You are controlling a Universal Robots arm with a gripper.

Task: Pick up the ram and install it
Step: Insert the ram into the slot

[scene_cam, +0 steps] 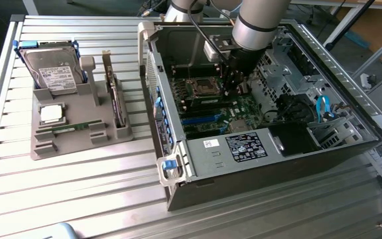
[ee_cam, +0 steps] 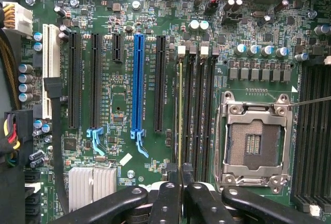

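Observation:
The ram shows edge-on in the wrist view as a thin green-yellow strip running out from between my fingertips. It stands over the first of the black memory slots, beside the empty processor socket; I cannot tell whether it is seated. My gripper is shut on the ram, its black fingers pressed close on either side. In the exterior view the gripper reaches down inside the open computer case, just above the motherboard. A second, matching green stick lies in the grey holder.
The grey holder on the exterior view's left also carries a hard drive, a square silver processor chip and an upright dark expansion card. On the motherboard, a long blue slot and black slots flank the ram. Case walls surround the arm.

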